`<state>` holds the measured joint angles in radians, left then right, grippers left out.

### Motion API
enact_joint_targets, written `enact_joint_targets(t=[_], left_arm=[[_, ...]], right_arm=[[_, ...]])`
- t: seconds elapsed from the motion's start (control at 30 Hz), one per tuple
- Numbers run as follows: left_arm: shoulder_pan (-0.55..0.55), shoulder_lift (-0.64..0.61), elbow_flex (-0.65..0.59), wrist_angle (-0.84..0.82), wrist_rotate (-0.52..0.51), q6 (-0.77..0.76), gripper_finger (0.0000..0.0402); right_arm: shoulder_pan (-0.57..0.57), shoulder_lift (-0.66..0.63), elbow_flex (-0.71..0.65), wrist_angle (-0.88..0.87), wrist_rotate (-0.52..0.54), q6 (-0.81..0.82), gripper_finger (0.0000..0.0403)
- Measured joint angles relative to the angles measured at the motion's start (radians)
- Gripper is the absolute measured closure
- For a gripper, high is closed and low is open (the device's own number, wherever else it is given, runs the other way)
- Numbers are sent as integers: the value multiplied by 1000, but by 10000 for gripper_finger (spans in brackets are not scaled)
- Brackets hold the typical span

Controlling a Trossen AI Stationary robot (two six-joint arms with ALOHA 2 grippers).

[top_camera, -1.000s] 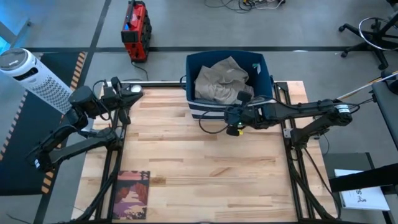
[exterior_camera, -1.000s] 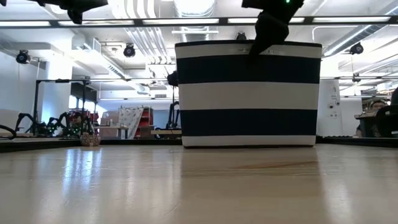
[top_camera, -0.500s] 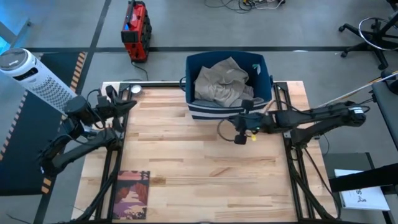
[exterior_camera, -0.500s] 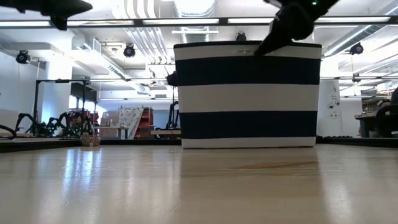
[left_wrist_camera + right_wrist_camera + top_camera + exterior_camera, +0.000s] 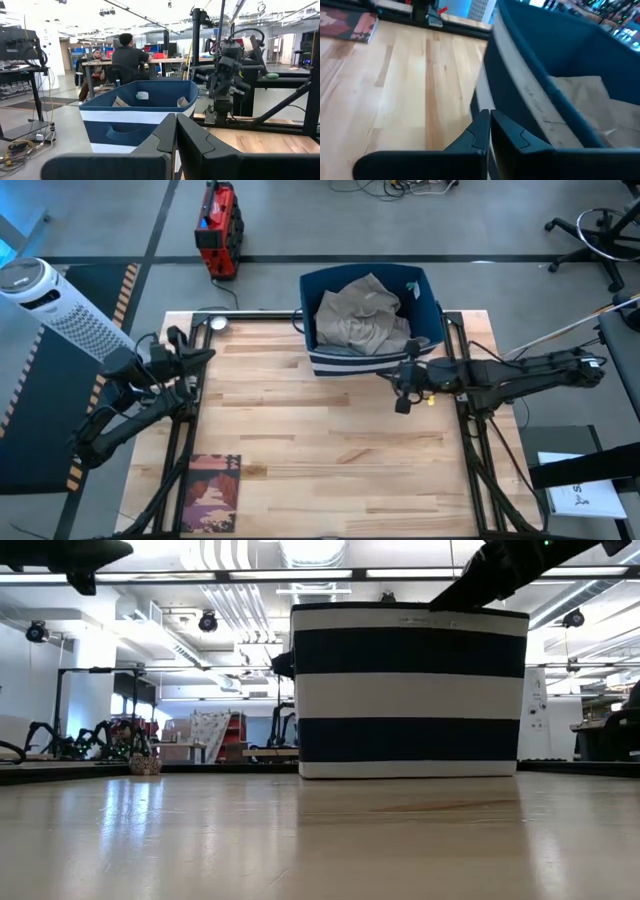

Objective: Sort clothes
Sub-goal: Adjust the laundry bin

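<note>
Basket [image 5: 318, 363]: navy-and-white striped bin at the table's 12 o'clock edge; you see it front-on in the low view, filling the middle of the picture.
Clothes [image 5: 358, 314]: only a khaki-beige garment shows, crumpled inside the basket; it is also visible past the rim in the right wrist view [image 5: 600, 107].
Right gripper [image 5: 402, 402]: you find it just off the basket's front, toward 5 o'clock, over bare wood; fingers pressed together, holding nothing.
Left gripper [image 5: 205, 353]: at the table's 9 o'clock edge, pointing toward 3 o'clock; fingers closed, empty.
Table [image 5: 300, 440]: light wooden planks, bare between the two arms.
Book [image 5: 210, 492]: flat, dark pinkish cover, at the table's 7 o'clock corner, well apart from both grippers.
Surroundings: white tower fan [image 5: 55, 302] on the floor at 10 o'clock; red case [image 5: 217, 227] on the floor beyond the table at 11 o'clock.
People [image 5: 129, 55]: seated at a desk in the room behind the basket, seen from the left wrist.
</note>
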<state>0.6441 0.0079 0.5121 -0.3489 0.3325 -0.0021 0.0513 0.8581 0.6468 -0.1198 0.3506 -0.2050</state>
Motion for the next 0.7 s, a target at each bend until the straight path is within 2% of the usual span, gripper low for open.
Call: enact_joint_targets(t=[0.27, 0.37, 0.57, 0.7], left_arm=[[0, 1, -14, -3, -8, -5, 402], [0, 1, -16, -1, -8, -8, 402], [0, 1, -16, 6, -9, -20, 402], [0, 1, -16, 6, -10, -33, 402]], right_arm=[[2, -12, 76, 49, 0, -127, 403], [3, 24, 127, 33, -42, -142, 403], [51, 204, 230, -94, -23, -135, 403], [113, 378, 332, -187, 102, -153, 403]])
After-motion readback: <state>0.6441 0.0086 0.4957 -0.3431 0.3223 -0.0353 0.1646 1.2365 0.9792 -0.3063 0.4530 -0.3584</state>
